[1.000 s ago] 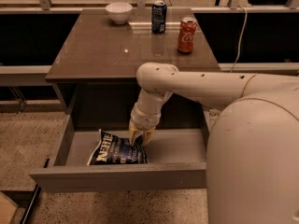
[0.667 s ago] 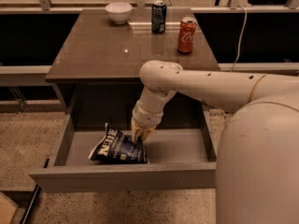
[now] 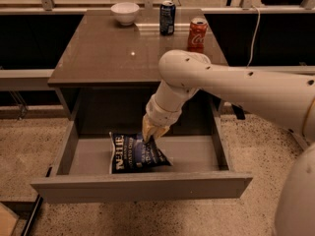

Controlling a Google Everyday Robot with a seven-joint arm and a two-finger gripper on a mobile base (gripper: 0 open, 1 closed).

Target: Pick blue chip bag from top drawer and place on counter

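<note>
The blue chip bag (image 3: 134, 154) lies tilted in the open top drawer (image 3: 142, 187), left of middle, with its white lettering facing up. My gripper (image 3: 150, 134) reaches down into the drawer from the right. Its yellowish fingertips are pinched on the bag's upper right edge, and that edge is raised off the drawer bottom. The counter (image 3: 106, 53) is the glossy grey-brown top directly above the drawer. My white arm crosses in front of its right front corner.
A white bowl (image 3: 124, 12) and a dark blue soda can stand along the back of the counter, and a red soda can stands nearer the front, on the right side. Speckled floor surrounds the drawer. Dark shelving runs left and right of the cabinet.
The bag has shifted to the right and its gripped edge has risen. My arm has swung a little to the right with it.
</note>
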